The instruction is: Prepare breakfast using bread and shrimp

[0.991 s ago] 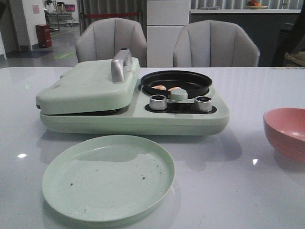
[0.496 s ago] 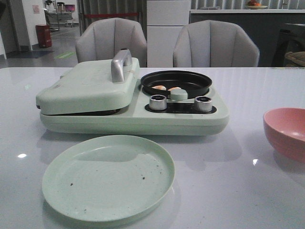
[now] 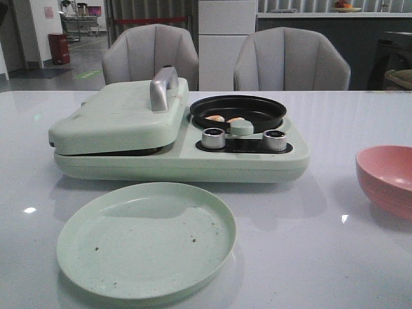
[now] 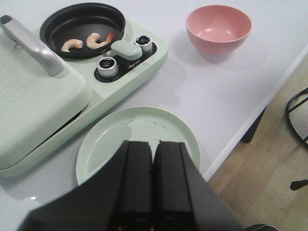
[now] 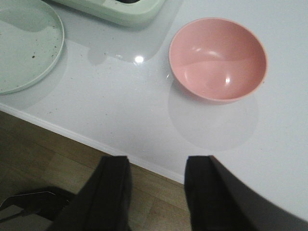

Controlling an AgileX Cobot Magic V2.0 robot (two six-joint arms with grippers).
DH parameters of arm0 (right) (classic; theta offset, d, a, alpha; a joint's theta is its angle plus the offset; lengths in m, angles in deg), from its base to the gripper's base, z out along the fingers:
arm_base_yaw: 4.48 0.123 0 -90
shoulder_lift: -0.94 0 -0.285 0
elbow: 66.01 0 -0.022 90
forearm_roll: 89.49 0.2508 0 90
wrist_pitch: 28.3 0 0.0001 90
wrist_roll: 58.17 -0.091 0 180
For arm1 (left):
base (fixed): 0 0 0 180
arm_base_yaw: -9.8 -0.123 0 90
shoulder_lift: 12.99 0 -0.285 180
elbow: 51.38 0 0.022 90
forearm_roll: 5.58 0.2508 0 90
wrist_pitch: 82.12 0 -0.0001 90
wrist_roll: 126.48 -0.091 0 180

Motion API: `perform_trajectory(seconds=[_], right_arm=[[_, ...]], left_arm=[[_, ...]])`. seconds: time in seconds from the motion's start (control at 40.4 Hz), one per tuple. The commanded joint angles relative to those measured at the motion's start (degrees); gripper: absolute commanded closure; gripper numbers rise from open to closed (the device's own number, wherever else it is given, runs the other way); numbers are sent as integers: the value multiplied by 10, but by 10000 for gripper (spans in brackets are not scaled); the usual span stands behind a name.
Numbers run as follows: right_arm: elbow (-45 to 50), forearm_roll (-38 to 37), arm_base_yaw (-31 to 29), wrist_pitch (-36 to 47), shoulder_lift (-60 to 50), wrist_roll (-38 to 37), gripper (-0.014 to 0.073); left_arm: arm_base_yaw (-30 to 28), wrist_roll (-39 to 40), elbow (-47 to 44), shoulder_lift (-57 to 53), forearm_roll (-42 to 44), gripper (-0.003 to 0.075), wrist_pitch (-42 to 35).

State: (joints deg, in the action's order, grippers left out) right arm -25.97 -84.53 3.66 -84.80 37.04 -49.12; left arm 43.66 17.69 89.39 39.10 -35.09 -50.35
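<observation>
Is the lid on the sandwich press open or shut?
Shut: the lid lies flat on its base, handle up, neither hand near it.

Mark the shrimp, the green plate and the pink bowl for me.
shrimp [image 4: 72,44]: left wrist view, body of the left piece in the black pan.
green plate [image 3: 147,239]: front view, bare centre.
pink bowl [image 5: 217,58]: right wrist view, inner wall.

I am finding nothing I can read here. The pale green breakfast maker [image 4: 72,96] is showing faint embossed marks on its lid [image 4: 29,101] in the left wrist view, but they are staying too blurred to make out. A small pink sign [image 3: 48,11] is hanging on the far wall in the front view, also illegible.
</observation>
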Motion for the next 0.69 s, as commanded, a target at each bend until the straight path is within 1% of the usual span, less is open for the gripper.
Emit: perform_trajectory(seconds=[0.0,0.173,0.248,0.297,0.347,0.446,0.496,0.57,0.669], right_arm=[[-14,-4,-1,34,0,-2,204],[-14,-4,-1,34,0,-10,204],[-14,-4,-1,34,0,-23,204],[-14,-4,-1,34,0,-27,213],[-14,-4,-1,34,0,-27,244],[-14,-4,-1,33,0,-27,355],[-14,-4,-1,33,0,-27,404],[-14,-4,-1,31,0,-27,491],[-14,-4,-1,30,0,-27,564]], left_arm=[[-1,5,16,-2,-12,619,-38],[-1,13,16,-2,-2,619,-40],[-1,53,16,-2,19,619,-52],[-1,91,16,-2,48,619,-56],[-1,145,16,-2,94,619,-56],[-1,251,16,-2,190,619,-44],[-1,280,16,-2,225,619,-33],[-1,288,15,-2,237,619,-26],[-1,288,15,-2,237,619,-22]])
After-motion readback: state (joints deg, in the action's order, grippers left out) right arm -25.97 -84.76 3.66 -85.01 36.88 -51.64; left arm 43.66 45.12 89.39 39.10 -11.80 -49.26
